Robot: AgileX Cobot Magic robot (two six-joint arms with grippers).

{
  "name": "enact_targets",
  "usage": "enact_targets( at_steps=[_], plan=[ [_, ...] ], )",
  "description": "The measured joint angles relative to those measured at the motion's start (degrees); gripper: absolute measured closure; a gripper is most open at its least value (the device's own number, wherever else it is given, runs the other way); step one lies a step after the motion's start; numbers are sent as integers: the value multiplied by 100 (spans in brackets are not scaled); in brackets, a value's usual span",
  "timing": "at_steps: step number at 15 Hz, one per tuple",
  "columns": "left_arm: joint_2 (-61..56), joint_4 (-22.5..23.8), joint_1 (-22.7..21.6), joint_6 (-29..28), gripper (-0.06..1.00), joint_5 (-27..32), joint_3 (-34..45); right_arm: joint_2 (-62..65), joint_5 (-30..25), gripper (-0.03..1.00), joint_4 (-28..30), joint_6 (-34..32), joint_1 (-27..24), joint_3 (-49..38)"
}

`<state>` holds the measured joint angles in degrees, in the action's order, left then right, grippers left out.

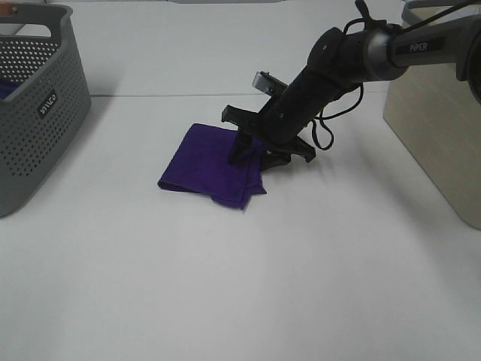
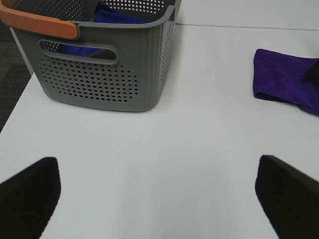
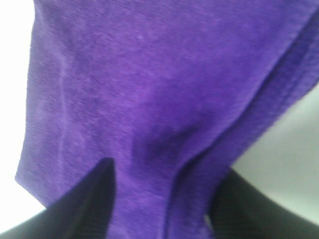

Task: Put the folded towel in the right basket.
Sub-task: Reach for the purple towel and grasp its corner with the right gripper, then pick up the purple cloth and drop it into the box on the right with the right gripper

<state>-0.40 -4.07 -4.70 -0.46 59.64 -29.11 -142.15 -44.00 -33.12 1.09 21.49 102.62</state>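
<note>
The folded purple towel (image 1: 210,162) lies on the white table near the middle. It also shows in the left wrist view (image 2: 284,82) and fills the right wrist view (image 3: 149,89). My right gripper (image 1: 259,156) reaches down onto the towel's right edge. Its black fingers (image 3: 94,199) press in on a raised fold of the cloth, and it is closing on the towel, which still rests on the table. The right basket (image 1: 440,135), beige, stands at the right edge. My left gripper (image 2: 157,199) is open and empty above bare table.
A grey perforated basket (image 1: 37,105) stands at the left; in the left wrist view (image 2: 99,74) it has an orange handle (image 2: 40,22) and purple cloth inside. White table surface lies between the towel and the right basket.
</note>
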Motion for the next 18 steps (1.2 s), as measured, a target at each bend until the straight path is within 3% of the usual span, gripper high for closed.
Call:
enact_targets(
  at_steps=[1,2,3,4,9,14,18],
  plan=[
    [0,0,0,0,-5,0,0,-86,-57,64,-57,-69,0,63],
    [0,0,0,0,-5,0,0,-86,-57,64,-57,-69,0,63],
    [0,0,0,0,-5,0,0,-120,-57,73,-109,-74,0,69],
    [0,0,0,0,-5,0,0,-138,-57,90,-132,-109,0,69],
    [0,0,0,0,-5,0,0,-34,-63,92,-74,-74,17,57],
    [0,0,0,0,-5,0,0,991,-1008,92,1324,-46,74,-235],
    [0,0,0,0,-5,0,0,2624,-980,92,1387,109,-69,-235]
  ],
)
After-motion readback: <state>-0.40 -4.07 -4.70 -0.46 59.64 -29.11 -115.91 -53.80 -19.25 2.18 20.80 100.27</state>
